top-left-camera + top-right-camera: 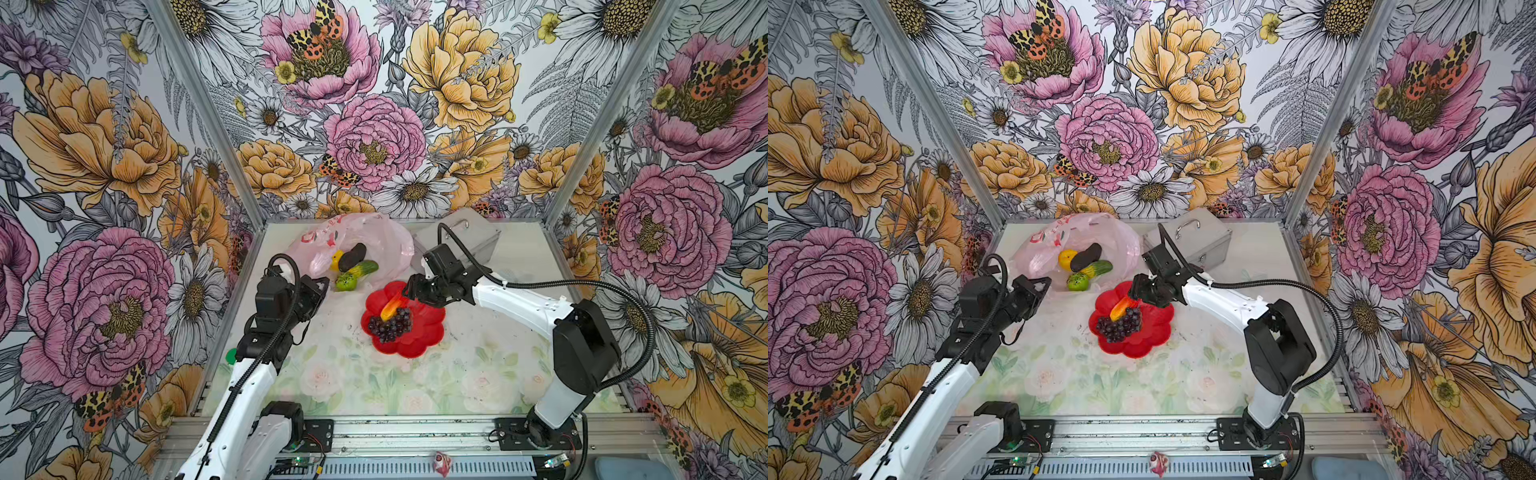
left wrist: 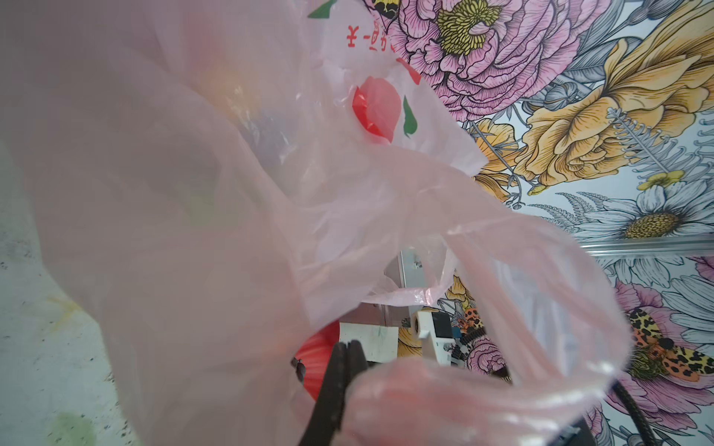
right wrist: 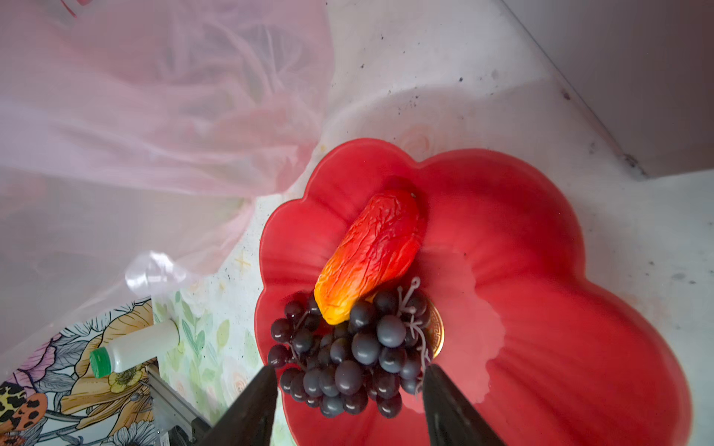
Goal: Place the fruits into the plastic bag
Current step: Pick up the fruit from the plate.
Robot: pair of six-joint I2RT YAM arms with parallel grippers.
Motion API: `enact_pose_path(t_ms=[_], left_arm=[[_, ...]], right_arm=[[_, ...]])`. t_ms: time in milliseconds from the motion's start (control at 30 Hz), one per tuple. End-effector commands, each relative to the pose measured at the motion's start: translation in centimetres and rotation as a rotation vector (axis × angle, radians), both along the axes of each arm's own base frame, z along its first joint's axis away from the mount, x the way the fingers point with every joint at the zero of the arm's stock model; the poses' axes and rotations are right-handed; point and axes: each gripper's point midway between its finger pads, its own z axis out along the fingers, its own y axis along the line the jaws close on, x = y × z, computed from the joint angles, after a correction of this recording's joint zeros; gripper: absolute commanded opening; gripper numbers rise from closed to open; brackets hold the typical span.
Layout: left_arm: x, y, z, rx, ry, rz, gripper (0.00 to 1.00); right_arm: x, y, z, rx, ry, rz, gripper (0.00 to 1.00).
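plastic bag (image 1: 374,237): lemon (image 1: 336,259), avocado (image 1: 352,255); dish (image 1: 424,332): mango (image 1: 390,307), grapes (image 1: 390,323)

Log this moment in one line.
left hand: shut on plastic bag | right hand: open above red dish | on dish: mango, grape bunch

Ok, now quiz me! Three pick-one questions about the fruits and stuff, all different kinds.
1. Where are the grapes?
A in the bag
B on the dish
C on the case

2. How many fruits show on the dish?
A two
B four
C six

3. The left gripper is
A wide open
B half open
C shut on the bag

Answers:
1 B: the grapes lie on the dish, against the mango.
2 A: only grapes and mango show there.
3 C: in the left wrist view its fingers are pressed together on the bag's film.
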Motion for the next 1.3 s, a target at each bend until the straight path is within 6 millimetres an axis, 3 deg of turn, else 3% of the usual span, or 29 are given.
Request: enact_pose_path(t_ms=[0, 500, 700, 1267], left_arm=[[-0.4, 0.1, -0.4, -0.015, 0.006, 0.001, 0.00], [-0.8, 0.8, 0.8, -0.004, -0.007, 0.024, 0.00], [-0.9, 1.0, 0.7, -0.002, -0.001, 0.026, 0.00], [-0.4, 1.9, 0.6, -0.008, 0.011, 0.028, 0.00]], right_arm=[[1.4, 0.1, -0.3, -0.015, 0.004, -0.064, 0.62], [2.4, 1.8, -4.4, -0.101, 0.044, -0.067, 0.63], [3.3, 3.0, -5.0, -0.131, 0.032, -0.038, 0.63], [4.6, 3.2, -7.7, -0.245, 0.054, -0.025, 0.69]])
